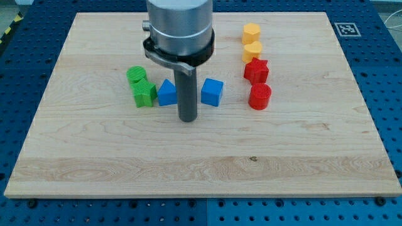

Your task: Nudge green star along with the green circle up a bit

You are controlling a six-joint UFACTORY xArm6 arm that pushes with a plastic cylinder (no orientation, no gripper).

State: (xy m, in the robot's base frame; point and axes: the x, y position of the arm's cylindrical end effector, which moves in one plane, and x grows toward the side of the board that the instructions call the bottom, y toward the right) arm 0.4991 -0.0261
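Observation:
The green star (144, 93) lies left of the board's middle, touching the green circle (135, 75) just above and left of it. My tip (188, 118) rests on the board to the right of and slightly below the star. A blue triangle-like block (167, 93) sits between the star and my rod, touching the star's right side. A blue cube (212, 91) lies just right of the rod.
At the right stand a yellow block (251, 32), a second yellow block (252, 51), a red star (256, 70) and a red cylinder (259, 96), lined up in a column. The wooden board (94, 157) lies on a blue perforated table.

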